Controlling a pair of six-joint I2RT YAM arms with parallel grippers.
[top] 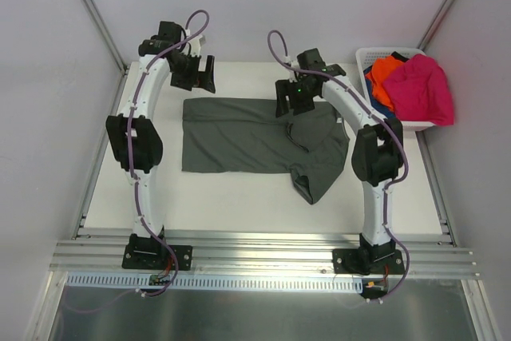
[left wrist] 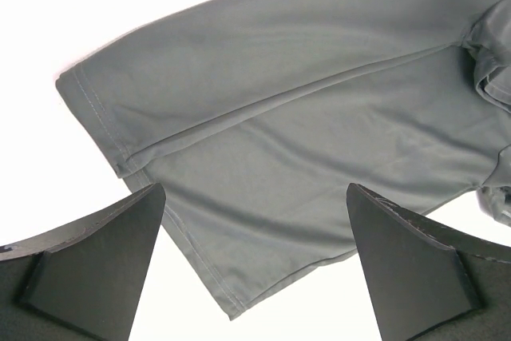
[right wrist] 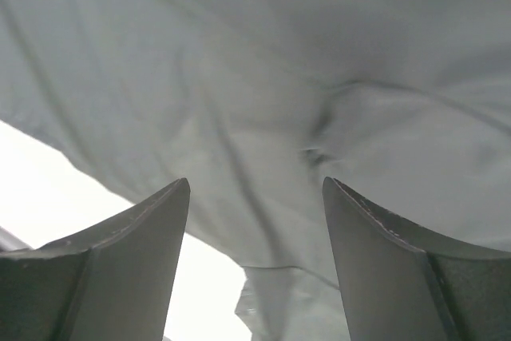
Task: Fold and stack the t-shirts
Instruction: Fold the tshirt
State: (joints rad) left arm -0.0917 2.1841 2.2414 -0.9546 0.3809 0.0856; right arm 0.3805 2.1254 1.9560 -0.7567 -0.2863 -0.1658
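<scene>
White table [top: 239, 205] runs between pale grey walls [top: 48, 77], with a metal rail [top: 263, 257] along its near edge where both arm bases are bolted.

Beyond the rail, the grey shirt [top: 239, 137] lies flat mid-table. It is partly folded: its main body forms a wide band, and a loose flap at its right end trails toward the near edge. The left wrist view shows a hemmed edge of one layer lying over another [left wrist: 303, 117].

The right gripper [top: 292, 109] hangs over the far right part of the grey shirt, where the cloth bunches. Its wrist view shows the fingers apart [right wrist: 255, 181], with rumpled cloth [right wrist: 239, 77] beneath them and nothing pinched between.

The left gripper [top: 204, 76] sits just past the shirt's far left corner. Its fingers are spread wide [left wrist: 255, 189] and hold nothing.

At the far right corner stands a white basket [top: 371, 55]. A pink shirt [top: 423, 89] drapes over its right rim, an orange shirt [top: 385, 73] lies beside it, and a blue shirt [top: 370, 85] shows at the left.
</scene>
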